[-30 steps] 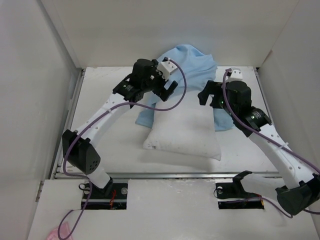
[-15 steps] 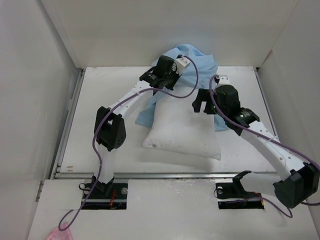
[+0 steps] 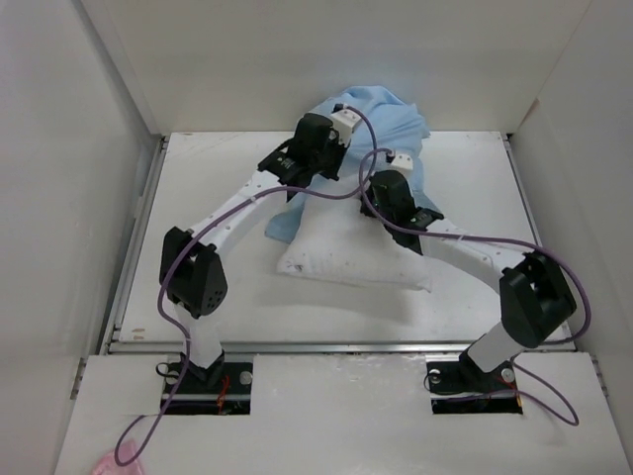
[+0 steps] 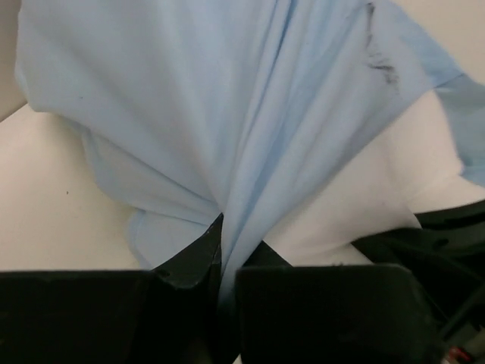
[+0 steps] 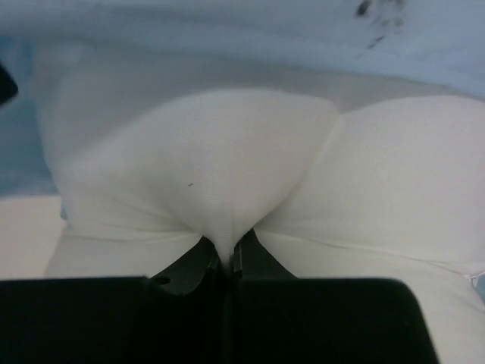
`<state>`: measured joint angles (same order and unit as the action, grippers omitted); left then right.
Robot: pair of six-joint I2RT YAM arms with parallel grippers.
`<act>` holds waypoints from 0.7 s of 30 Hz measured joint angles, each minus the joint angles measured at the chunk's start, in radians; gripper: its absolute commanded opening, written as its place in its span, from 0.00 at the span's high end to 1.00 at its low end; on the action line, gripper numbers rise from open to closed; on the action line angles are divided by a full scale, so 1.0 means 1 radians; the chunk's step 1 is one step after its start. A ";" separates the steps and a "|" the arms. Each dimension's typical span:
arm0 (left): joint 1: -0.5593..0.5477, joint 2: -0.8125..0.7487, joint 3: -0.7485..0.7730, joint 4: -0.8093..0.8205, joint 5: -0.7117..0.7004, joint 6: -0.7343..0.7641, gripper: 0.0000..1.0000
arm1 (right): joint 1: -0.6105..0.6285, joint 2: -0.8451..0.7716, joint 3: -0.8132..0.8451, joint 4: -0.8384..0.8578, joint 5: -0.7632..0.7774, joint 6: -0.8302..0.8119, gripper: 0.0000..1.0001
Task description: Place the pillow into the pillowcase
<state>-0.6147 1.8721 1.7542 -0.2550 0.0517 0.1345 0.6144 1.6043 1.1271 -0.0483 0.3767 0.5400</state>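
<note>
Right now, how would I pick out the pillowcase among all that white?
Look to the far middle of the white table, against the back wall. The pillowcase is the crumpled light blue cloth there, pinched by the left gripper; the pillow in front is plump and white.

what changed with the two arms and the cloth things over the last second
The left gripper swung in from the left and closed on the light blue fabric pillowcase. The right gripper moved left onto the plump white pillow and pinched its fabric. The pillow's near edge shifted slightly. The pillowcase stays bunched at the back, the pillow partly inside it.
</note>
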 measured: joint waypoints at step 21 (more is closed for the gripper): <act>-0.267 -0.417 -0.255 -0.042 -0.094 -0.299 1.00 | 0.042 -0.043 -0.245 1.027 0.496 -0.179 1.00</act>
<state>-0.8814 1.4548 1.4990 -0.2966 -0.0422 -0.1650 0.6567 1.5612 0.8818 0.9783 0.8726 0.3611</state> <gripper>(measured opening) 0.007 0.084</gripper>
